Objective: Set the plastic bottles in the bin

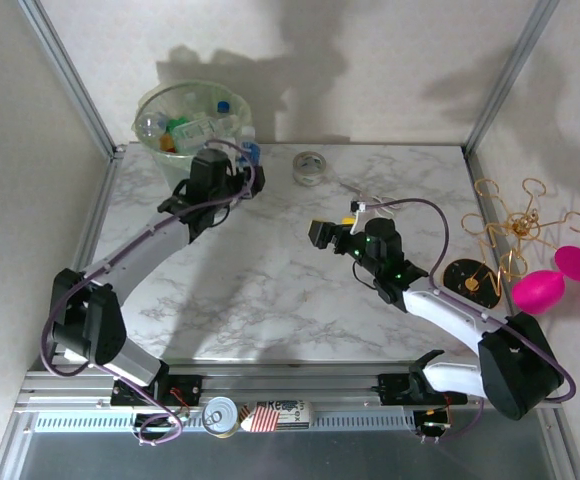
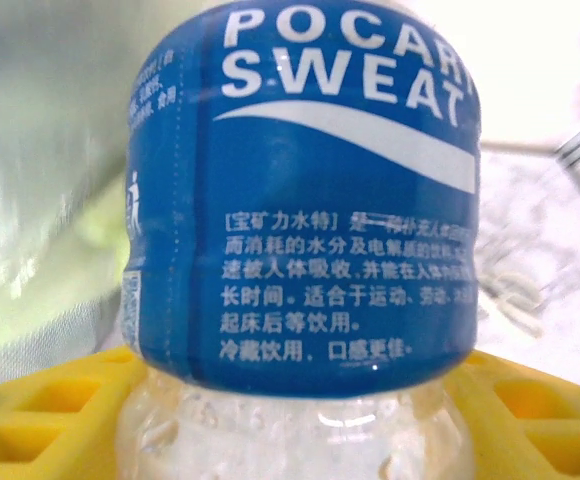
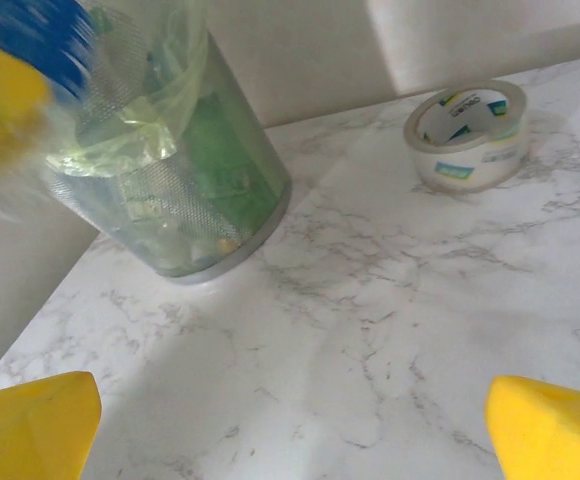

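Left pincer [image 1: 234, 172] grips a blue-labelled bottle [image 2: 310, 200] beside the bin [image 1: 140, 128] — it should clear the rim before releasing; right pincer [image 3: 290, 430] gapes, empty.

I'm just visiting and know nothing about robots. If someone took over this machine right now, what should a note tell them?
Left gripper: shut on a clear plastic bottle with a blue Pocari Sweat label, held beside the rim of the translucent pale green round bin.
Right gripper: open, holding nothing, above the marble table.
Done: several plastic bottles already lie in the bin.
Left to do: release the held bottle into the bin; leave the grey tape roll alone.
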You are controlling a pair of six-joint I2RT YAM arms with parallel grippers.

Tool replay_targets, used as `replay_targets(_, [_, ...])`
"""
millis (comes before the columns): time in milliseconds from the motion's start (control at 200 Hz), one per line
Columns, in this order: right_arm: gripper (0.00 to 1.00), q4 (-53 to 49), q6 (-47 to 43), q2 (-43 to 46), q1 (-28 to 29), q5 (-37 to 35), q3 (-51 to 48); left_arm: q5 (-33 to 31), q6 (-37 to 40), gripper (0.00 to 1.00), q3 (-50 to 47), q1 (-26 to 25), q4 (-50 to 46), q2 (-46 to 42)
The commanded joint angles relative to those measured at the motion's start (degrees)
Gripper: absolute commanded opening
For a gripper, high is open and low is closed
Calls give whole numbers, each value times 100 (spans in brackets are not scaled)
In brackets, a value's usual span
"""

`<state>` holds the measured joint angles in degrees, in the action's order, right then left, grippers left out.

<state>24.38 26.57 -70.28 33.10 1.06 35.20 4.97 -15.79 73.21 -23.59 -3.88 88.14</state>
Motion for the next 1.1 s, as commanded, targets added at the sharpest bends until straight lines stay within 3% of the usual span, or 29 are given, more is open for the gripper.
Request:
replay_targets(0, [99,218,11,17,-55,-70,46,267,194,44,721,-40,-527,-207])
replay_targets(130, [99,330,24,-56,-67,56,-11,225,522,45,1834,-32,-1185,-57])
replay_targets(476, [99,393,-69,-30,-84,91,-142,-901,1595,45,5226,363,-3162,1338])
replay_targets(751, [99,167,-266,28,-117,26,-140,-1275,1764,45,5518,1126,-3180,1786])
replay_targets(886, [99,69,-318,14,-123,4,-114,-1736,2196,48,5500,1246,-3153,2013])
replay_targets(1092, [99,-3,-278,-25,-137,13,-127,-1934,2425,49,5561,1522,-3063,2335])
